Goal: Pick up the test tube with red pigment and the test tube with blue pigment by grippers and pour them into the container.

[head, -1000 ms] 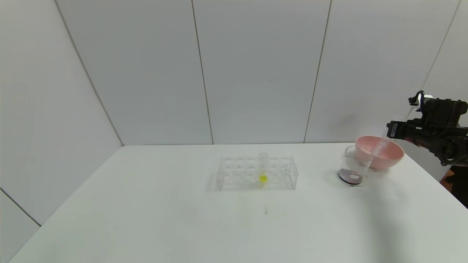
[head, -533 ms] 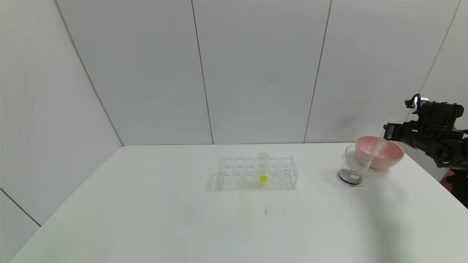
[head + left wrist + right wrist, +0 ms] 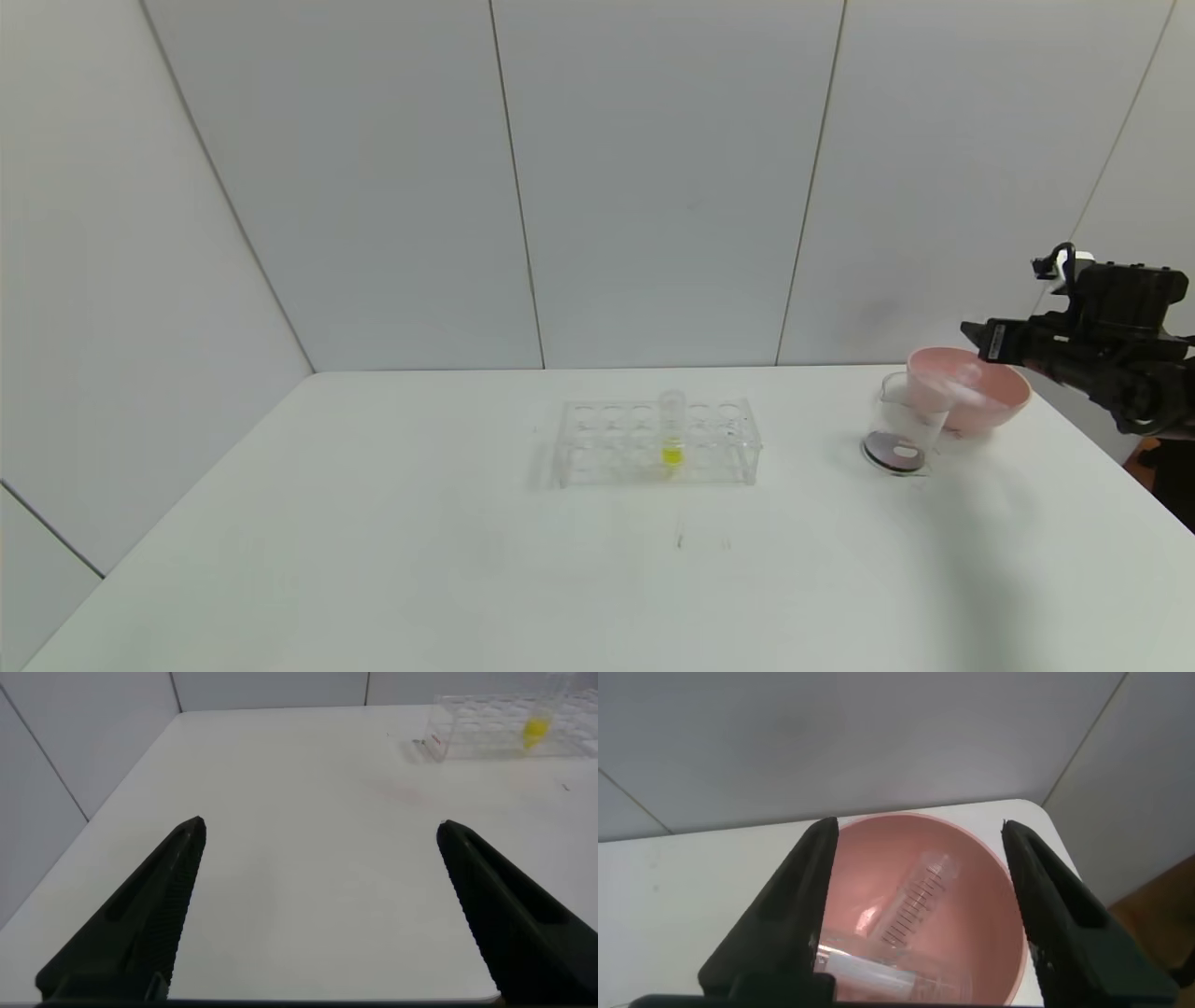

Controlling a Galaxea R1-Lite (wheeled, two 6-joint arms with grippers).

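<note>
The black two-fingered right gripper [image 3: 915, 905] is hovering above the wide pink plastic bowl [image 3: 971, 859] at the table's far right corner, its fingers [image 3: 789, 915] standing spread apart and holding nothing. Between them, down in the bowl, two small clear graduated test tubes are lying loose: one [image 3: 920, 901] is slanting along the bowl's wall, the other [image 3: 868, 971] is lying flat across the bottom, partly cut off by the frame edge. Whatever pigment they carried is too faint to make out, so I cannot tell which is red and which blue. Just beside the bowl, the small clear glass beaker [image 3: 901, 425] is standing upright with a dark purplish layer at its bottom. Well apart, mid-table, the clear many-holed tube rack [image 3: 656, 441] is holding one upright tube with yellow pigment [image 3: 671, 429]. The left gripper [image 3: 318, 905] is hanging over the bare white table [image 3: 308, 831] with its fingers wide apart, unseen from the head camera.
</note>
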